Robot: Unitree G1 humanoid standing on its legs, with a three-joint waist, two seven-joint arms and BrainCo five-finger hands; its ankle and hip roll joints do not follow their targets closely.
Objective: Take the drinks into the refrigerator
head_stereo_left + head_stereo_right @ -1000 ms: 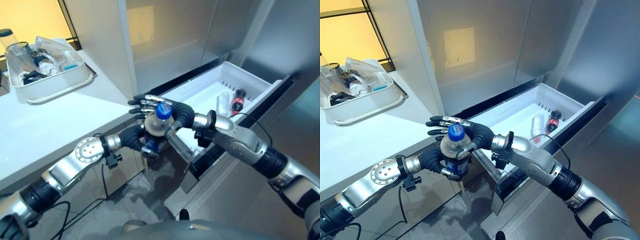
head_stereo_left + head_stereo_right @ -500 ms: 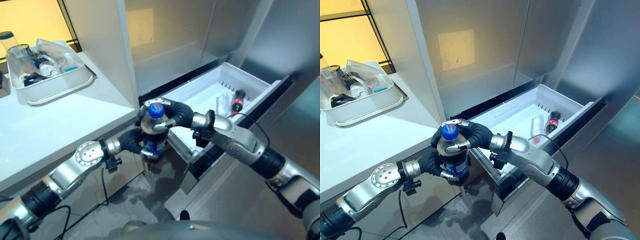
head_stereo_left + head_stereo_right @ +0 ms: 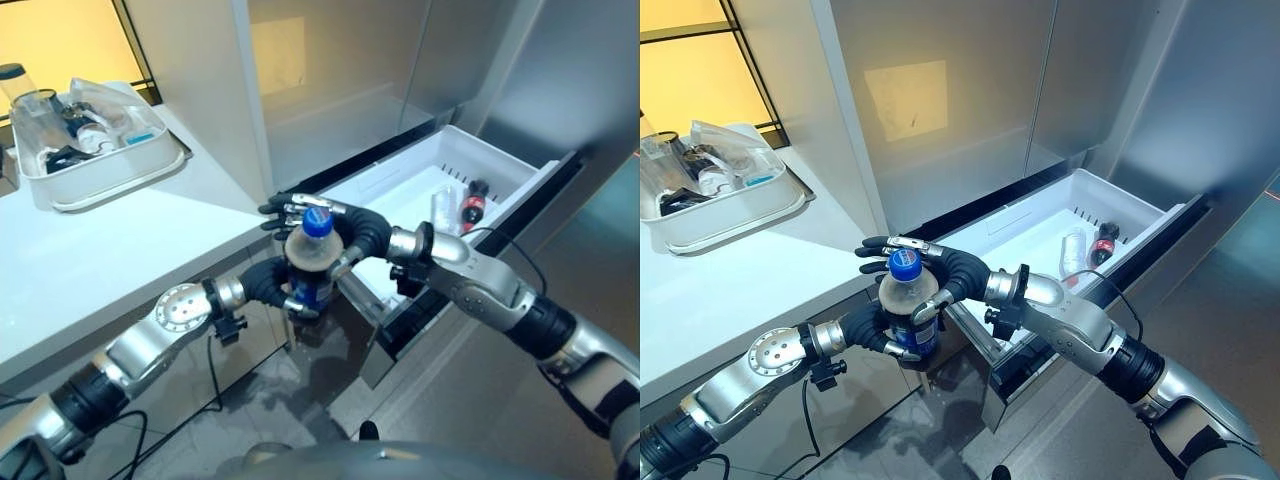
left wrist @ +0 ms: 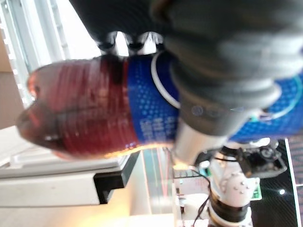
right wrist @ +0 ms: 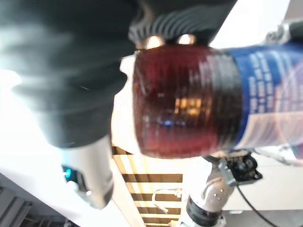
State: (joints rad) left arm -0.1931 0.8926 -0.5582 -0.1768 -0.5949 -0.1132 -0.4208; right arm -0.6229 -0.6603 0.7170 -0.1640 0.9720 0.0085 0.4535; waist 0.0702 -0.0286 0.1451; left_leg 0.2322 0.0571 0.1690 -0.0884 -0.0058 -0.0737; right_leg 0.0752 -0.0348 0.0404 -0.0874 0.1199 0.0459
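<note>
A cola bottle (image 3: 308,262) with a blue cap and blue label stands upright in the air, in front of the counter edge. My left hand (image 3: 265,283) is curled round its lower half; the left wrist view shows the bottle (image 4: 94,109) lying against that hand (image 4: 227,61). My right hand (image 3: 360,228) is at the bottle's shoulder, fingers stretched straight behind the neck and thumb at the front. Behind it the white refrigerator drawer (image 3: 500,155) stands pulled out. In it lie a clear bottle (image 3: 444,210) and a small red-capped cola bottle (image 3: 473,203).
A white counter (image 3: 90,250) runs along the left, with a white tray (image 3: 110,172) of containers at its far end. Grey refrigerator doors (image 3: 340,70) rise behind the drawer. Grey floor lies below the hands.
Half a second ago my right hand's fingers were curled over the bottle's top; now they are straight again behind the neck. The left hand keeps its hold and the bottle sits slightly lower.
</note>
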